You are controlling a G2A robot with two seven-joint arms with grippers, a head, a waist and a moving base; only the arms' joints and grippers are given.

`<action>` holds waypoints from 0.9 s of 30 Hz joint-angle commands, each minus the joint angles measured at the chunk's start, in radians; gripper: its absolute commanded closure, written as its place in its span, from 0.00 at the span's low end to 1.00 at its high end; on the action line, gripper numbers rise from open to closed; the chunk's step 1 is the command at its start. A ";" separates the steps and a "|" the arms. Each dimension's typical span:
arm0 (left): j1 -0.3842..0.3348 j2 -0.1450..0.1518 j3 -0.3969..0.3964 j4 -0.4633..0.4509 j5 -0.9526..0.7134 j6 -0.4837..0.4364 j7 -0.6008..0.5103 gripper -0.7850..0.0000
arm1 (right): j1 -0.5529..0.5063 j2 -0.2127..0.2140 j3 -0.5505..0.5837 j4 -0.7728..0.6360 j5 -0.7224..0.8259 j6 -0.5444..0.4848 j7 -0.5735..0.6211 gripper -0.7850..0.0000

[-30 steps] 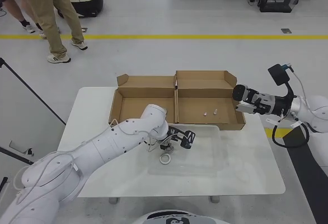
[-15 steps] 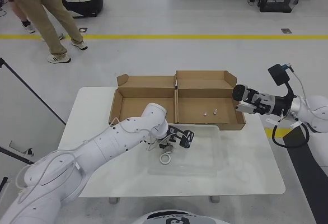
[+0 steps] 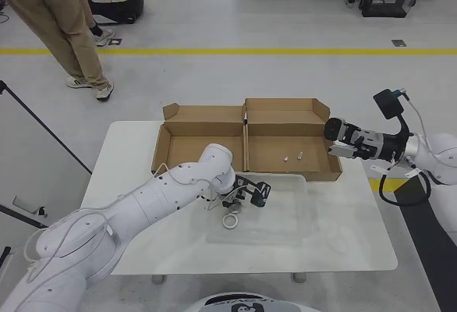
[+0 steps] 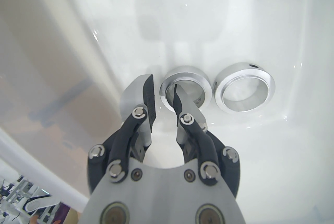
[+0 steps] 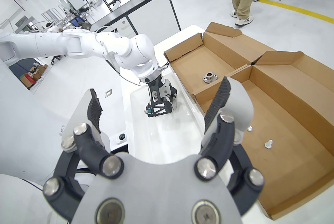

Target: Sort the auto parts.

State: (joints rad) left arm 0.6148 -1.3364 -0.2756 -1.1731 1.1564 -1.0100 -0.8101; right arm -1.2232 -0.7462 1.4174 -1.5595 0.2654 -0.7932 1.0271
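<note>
Aluminium shaft collars (image 4: 242, 69), two, lie side by side in the white tray (image 3: 291, 226). Left pincer (image 4: 162, 84), spread, straddles one collar's wall, one finger inside it. Right pincer (image 5: 159, 86) hangs released by two cardboard boxes (image 3: 201, 148) holding one flange (image 5: 208, 77) and two bolts (image 5: 268, 144).

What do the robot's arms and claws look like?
The left arm and right arm are rounded white shells; the right has a black wrist and black cable. The left gripper and right gripper each have a silver plate with screws, black links, and silver fingers faced with ridged black pads.
</note>
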 commanded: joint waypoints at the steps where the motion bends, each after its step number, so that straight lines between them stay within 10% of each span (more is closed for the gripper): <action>1: 0.000 -0.001 0.003 0.005 -0.001 -0.001 0.001 0.68 | 0.000 0.000 0.000 0.000 0.000 0.000 0.000 0.00; 7: -0.006 -0.006 0.014 0.020 -0.010 -0.002 0.002 1.00 | 0.000 0.000 0.000 0.000 0.000 0.000 0.000 0.00; 27: -0.048 0.046 -0.056 -0.144 -0.159 -0.002 0.017 1.00 | 0.000 0.000 0.000 0.000 0.000 0.000 0.000 0.00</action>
State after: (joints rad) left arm 0.5679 -1.2989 -0.3258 -1.2955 1.0084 -1.0123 -0.7893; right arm -1.2232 -0.7462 1.4174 -1.5595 0.2654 -0.7932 1.0271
